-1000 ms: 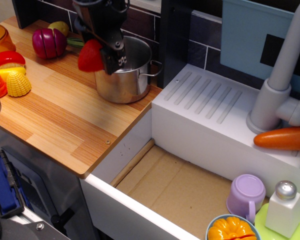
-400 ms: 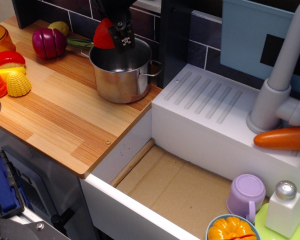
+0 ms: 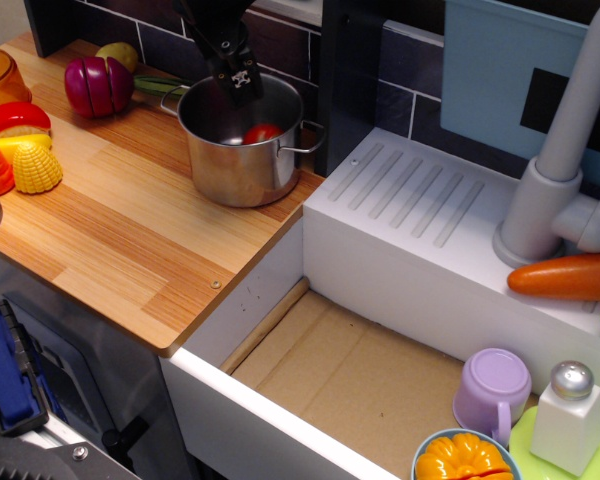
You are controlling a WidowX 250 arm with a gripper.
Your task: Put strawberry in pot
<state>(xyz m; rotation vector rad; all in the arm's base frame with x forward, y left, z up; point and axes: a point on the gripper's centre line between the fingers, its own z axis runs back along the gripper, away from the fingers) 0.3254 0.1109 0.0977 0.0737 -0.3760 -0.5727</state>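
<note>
The shiny steel pot [image 3: 230,165] stands on the wooden counter near its right edge, by the back wall. The red strawberry [image 3: 263,133] lies inside the pot, towards its right side, partly hidden by the rim. My black gripper [image 3: 230,66] hangs just above the pot's back rim. Its jaws stand apart and hold nothing.
A purple-magenta round toy [image 3: 98,85], a red-and-yellow sliced fruit [image 3: 15,120] and a yellow shell-shaped toy [image 3: 37,168] lie at the counter's left. The white sink unit [image 3: 420,215] with a grey tap [image 3: 555,170] is on the right. A carrot [image 3: 565,276], lilac cup [image 3: 492,390] and salt shaker [image 3: 567,415] are nearby.
The gripper carried the strawberry from the pot's left side to above the pot and opened. The strawberry has dropped into the pot.
</note>
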